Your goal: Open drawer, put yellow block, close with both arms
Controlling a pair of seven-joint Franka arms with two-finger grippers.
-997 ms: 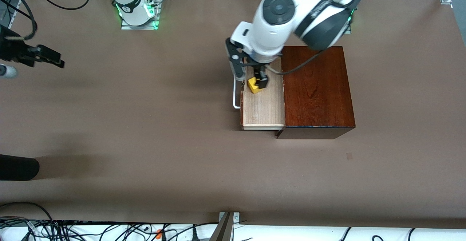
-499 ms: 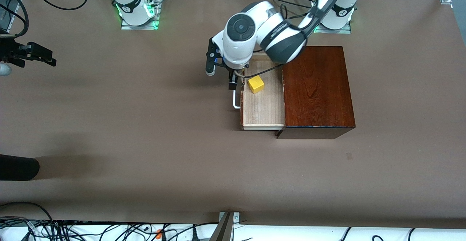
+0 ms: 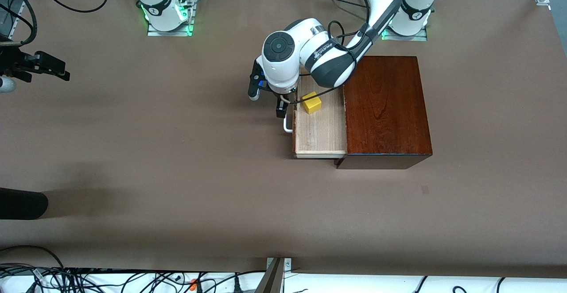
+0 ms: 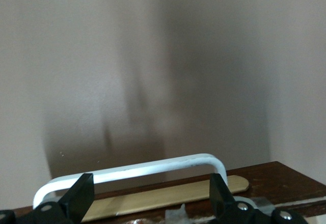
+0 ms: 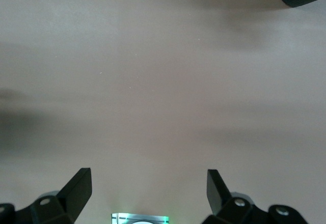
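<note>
While the yellow block point(image 3: 312, 102) lies in the drawer point(image 3: 320, 129), left jaws gape empty beside its handle point(image 4: 132, 170).

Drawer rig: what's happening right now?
The pale wood drawer stands pulled out of the dark reddish-brown wooden box, with the small yellow block lying inside it. The left gripper is open, at the drawer's white loop handle. The right gripper waits open over bare table near the right arm's end.

One drawer point(image 3: 320, 129), one yellow block point(image 3: 312, 102), two claws.
</note>
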